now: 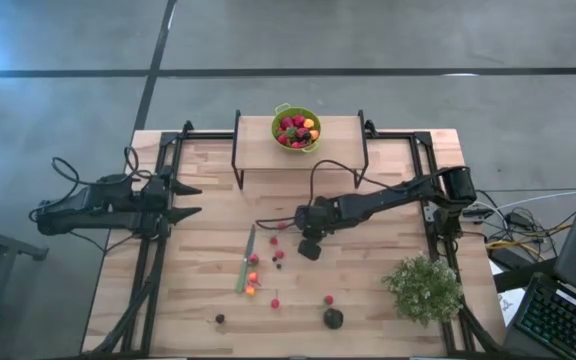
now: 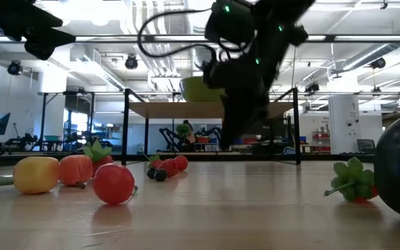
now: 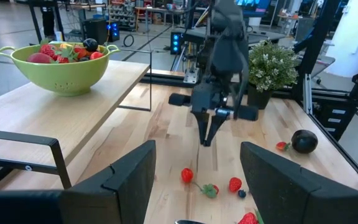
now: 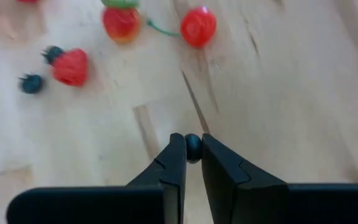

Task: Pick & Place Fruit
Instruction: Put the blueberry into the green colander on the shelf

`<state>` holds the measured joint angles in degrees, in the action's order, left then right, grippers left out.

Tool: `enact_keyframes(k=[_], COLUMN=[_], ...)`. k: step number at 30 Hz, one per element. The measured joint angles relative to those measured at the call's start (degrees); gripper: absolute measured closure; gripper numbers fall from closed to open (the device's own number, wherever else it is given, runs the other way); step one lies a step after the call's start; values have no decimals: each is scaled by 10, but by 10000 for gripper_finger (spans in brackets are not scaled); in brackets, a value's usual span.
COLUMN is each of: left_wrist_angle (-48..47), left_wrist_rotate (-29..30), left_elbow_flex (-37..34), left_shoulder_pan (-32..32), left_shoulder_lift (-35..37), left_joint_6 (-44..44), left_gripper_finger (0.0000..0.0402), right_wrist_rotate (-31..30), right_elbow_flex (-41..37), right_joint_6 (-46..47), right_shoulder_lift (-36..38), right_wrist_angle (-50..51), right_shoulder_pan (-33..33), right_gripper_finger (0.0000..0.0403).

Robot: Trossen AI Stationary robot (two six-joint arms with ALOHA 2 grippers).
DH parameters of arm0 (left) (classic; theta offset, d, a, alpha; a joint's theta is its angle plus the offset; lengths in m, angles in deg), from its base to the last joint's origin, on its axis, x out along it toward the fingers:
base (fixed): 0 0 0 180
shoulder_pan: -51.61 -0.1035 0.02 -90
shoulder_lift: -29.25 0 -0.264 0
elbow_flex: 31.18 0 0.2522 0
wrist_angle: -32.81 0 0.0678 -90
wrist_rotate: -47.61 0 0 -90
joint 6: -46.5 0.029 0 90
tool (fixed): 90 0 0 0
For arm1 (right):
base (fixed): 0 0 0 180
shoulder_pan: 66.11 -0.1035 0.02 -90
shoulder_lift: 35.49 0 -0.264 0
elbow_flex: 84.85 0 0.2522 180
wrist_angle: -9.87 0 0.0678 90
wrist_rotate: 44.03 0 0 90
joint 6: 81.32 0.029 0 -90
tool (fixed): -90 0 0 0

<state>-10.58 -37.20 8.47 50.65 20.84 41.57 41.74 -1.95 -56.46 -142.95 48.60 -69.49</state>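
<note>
Currently right hand (image 4: 192, 163) pinches small dark berry (image 4: 193, 147) at fingertips: light, round, slippery, likely soft; grip gently across middle. Left hand (image 1: 190, 200) open, idle over worktop's (image 1: 388, 200) left side

No readable text, label, brand, number or sign on anything in view.

I work in a robotics lab, a big open hall. My wooden table (image 1: 368, 290) stands on a grey concrete floor (image 1: 68, 90), seen at the top of the high view. Behind the table, in the low view, there are white pipes (image 2: 151, 28) under the ceiling, and black metal frames (image 2: 127, 125). At the right edge, a laptop (image 1: 568, 320) and loose cables (image 1: 513, 225).
</note>
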Motion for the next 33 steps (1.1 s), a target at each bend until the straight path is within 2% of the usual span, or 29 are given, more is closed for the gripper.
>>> enact_keyframes(k=[14,25,29,33], left_wrist_angle=[0,0,0,0], left_wrist_rotate=[0,0,0,0], left_elbow_flex=[0,0,0,0], left_shoulder_pan=[0,0,0,0], left_shoulder_lift=[0,0,0,0], left_joint_6=[0,0,0,0], left_gripper_finger=[161,161,161,161], right_wrist_rotate=[-2,-4,-4,-7], right_elbow_flex=[249,442,486,488], right_joint_6=[-86,-114,-114,-116], right_shoulder_lift=[2,2,3,3], right_wrist_angle=[197,298,320,319], right_shoulder_pan=[20,100,137,175], right_gripper_finger=[369,369,369,369])
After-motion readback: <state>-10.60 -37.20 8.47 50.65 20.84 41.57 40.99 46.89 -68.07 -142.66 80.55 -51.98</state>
